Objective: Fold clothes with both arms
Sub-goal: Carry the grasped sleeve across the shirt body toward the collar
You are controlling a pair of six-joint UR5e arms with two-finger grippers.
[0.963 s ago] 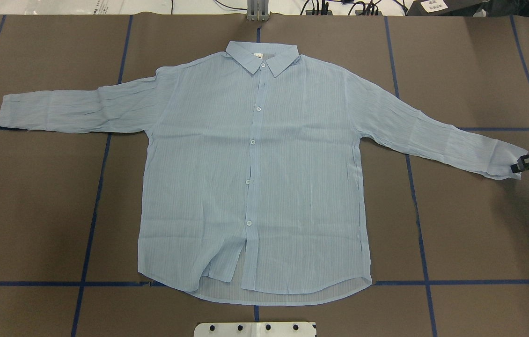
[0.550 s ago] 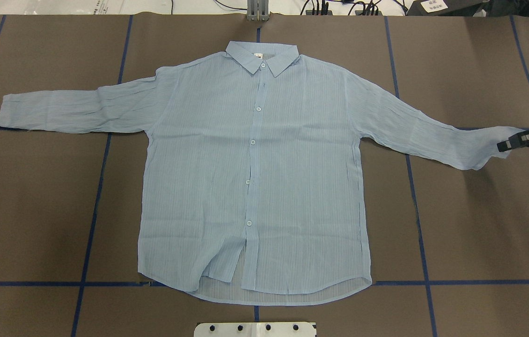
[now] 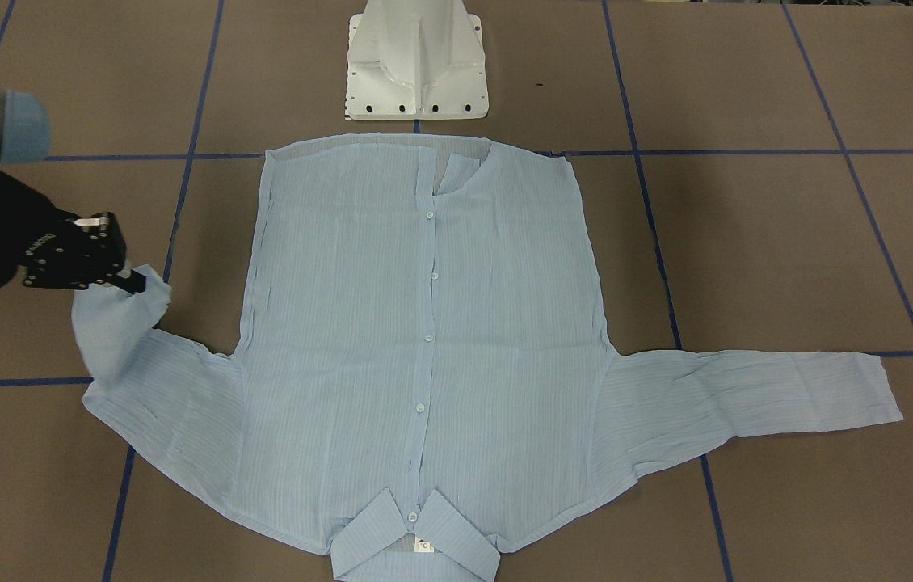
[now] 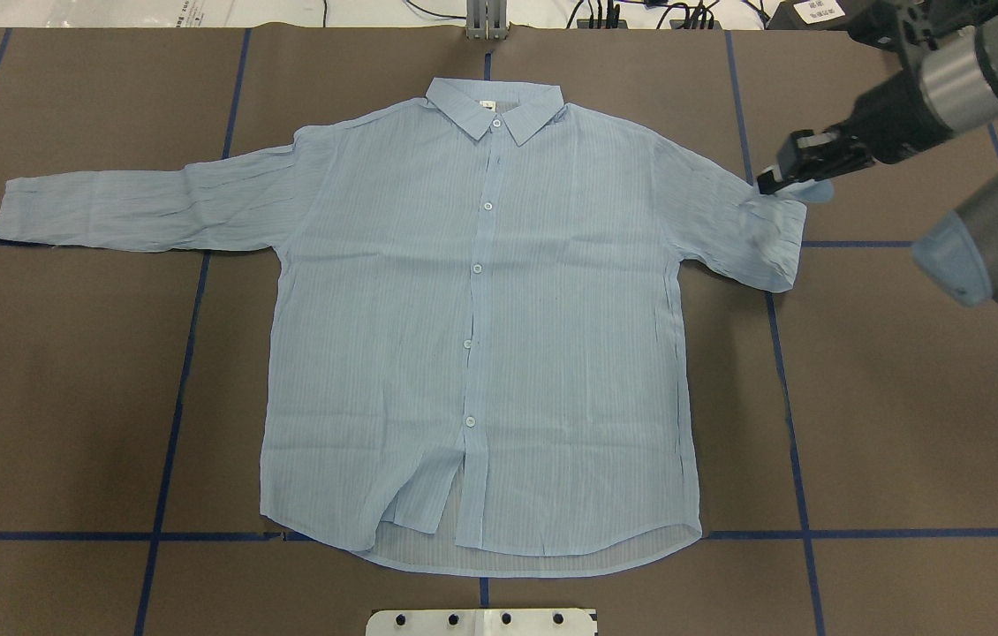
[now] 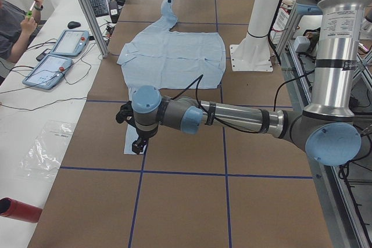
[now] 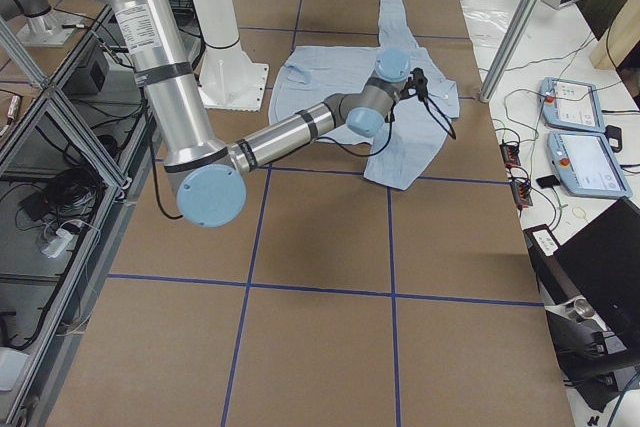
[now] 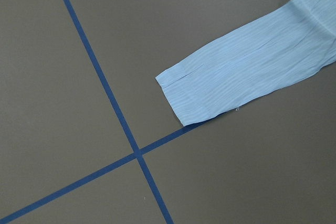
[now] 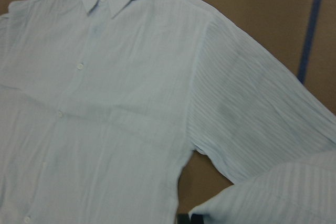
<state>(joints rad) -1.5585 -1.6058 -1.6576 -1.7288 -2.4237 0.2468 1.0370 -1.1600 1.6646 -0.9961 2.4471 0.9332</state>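
Right gripper (image 4: 773, 181): closed on the cuff of the right sleeve (image 4: 729, 230), holding it lifted off the table (image 4: 905, 397), just right of the shoulder.
Left gripper (image 5: 138, 143): hangs over the end of the left sleeve (image 4: 137, 208); I cannot tell whether it is open or closed.
Shirt (image 4: 481, 336): lies flat in the middle of the table, buttons up, front closed.
Right sleeve: doubled back on itself about halfway along – the outer half rises to my fingers, the inner half lies on the table.
Step in hand: I judge it to be folding the right sleeve in over the chest.
Doing it well: carry the cuff low and leftward, let the crease settle along the side seam, and avoid tugging the thin cloth – a pull would likely drag the body askew. Let go only once the cuff rests on the front.
Pointing: collar (image 4: 499, 110) far from me, hem (image 4: 534, 556) near my base.
Long axis: the body runs near to far; the left sleeve stretches flat to the left.
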